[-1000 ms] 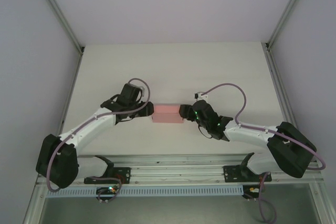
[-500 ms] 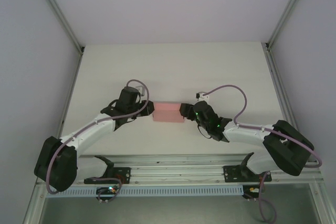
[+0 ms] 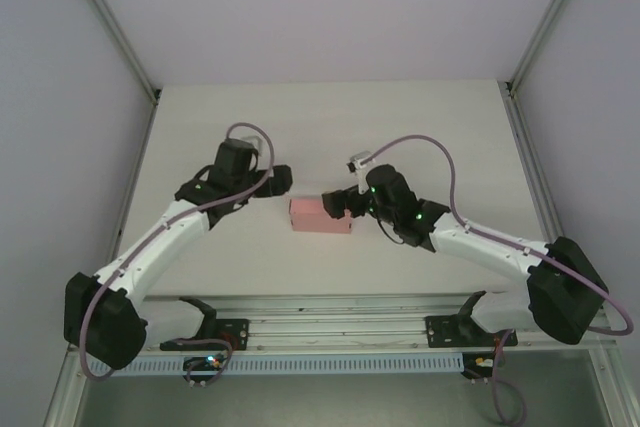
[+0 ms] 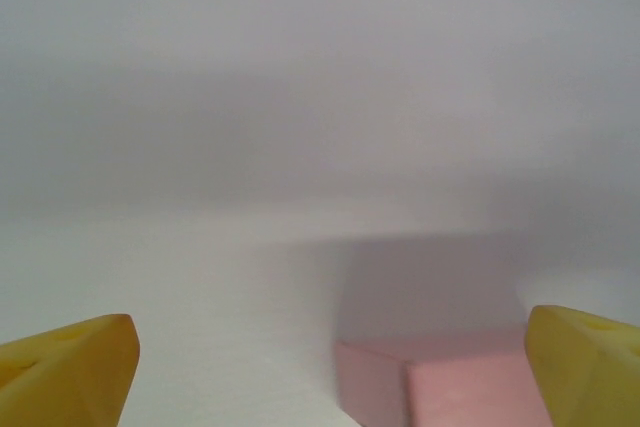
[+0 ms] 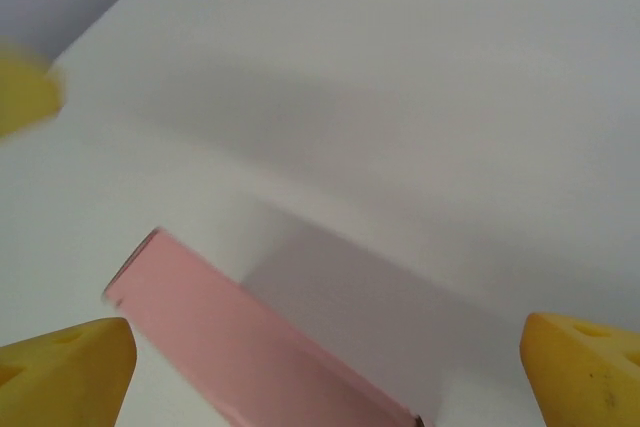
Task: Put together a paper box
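Item: box [image 3: 320,215], pink, folded into a closed rectangular form, lying flat on the table [image 3: 330,117] near its middle; it also shows low in the left wrist view [image 4: 450,387] and low in the right wrist view [image 5: 230,347]. Change noted: a second ago both end effectors stood against the box's two short ends; now both have drawn off, and the box lies where it lay, shape unaltered. Left end effector [image 3: 278,181]: just beyond the box's left end, toward its far side, apart from it; fingers spread wide in its wrist view [image 4: 330,367], nothing pinched. Right end effector [image 3: 336,203]: over the box's right end as seen from above; we cannot tell from there whether it touches, but its wrist view [image 5: 325,367] shows the fingers spread well to either side of the box and gripping nothing. Reading: we judge the box released and holding its form unaided, which suggests the assembly is finished or very nearly so; whether every flap is tucked is not visible, since the end faces are too small to make out. Edges: the box's long top edges look straight and its visible corner crisp. Open room: bare table on the far side of the box; on the near side of the box lie both arms and the rail that carries their bases, so we judge the far side to be the freest way out.
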